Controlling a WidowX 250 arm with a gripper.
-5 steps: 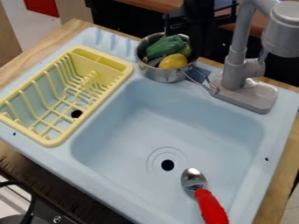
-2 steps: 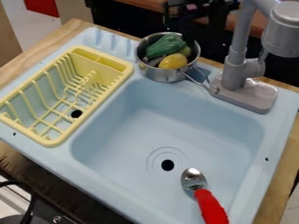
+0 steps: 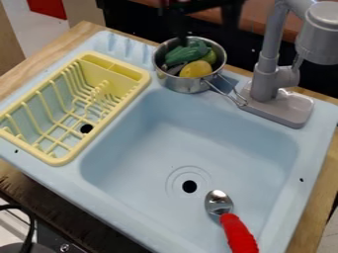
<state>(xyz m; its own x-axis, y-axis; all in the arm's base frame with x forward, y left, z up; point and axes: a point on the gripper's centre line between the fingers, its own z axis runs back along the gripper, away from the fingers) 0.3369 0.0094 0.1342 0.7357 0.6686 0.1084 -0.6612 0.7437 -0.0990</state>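
Note:
At the top edge of the camera view, the black gripper hangs just above the metal pot, its fingers spread apart with nothing seen between them. The left fingertip is over the pot's back rim, close to a green pepper-like toy; whether it touches is unclear. A yellow toy lies at the front inside the pot, with a rounder green piece at the right. The pot stands on the sink's back ledge, its wire handle angled toward the faucet.
A grey faucet rises right of the pot. The yellow dish rack sits on the left of the light blue sink. Inside the basin lies a spoon with a red handle, near the drain.
The gripper was at the pot's back right, rose toward the top edge, and now hangs lower and farther left with its fingers apart. Pot, toys and spoon look much the same.

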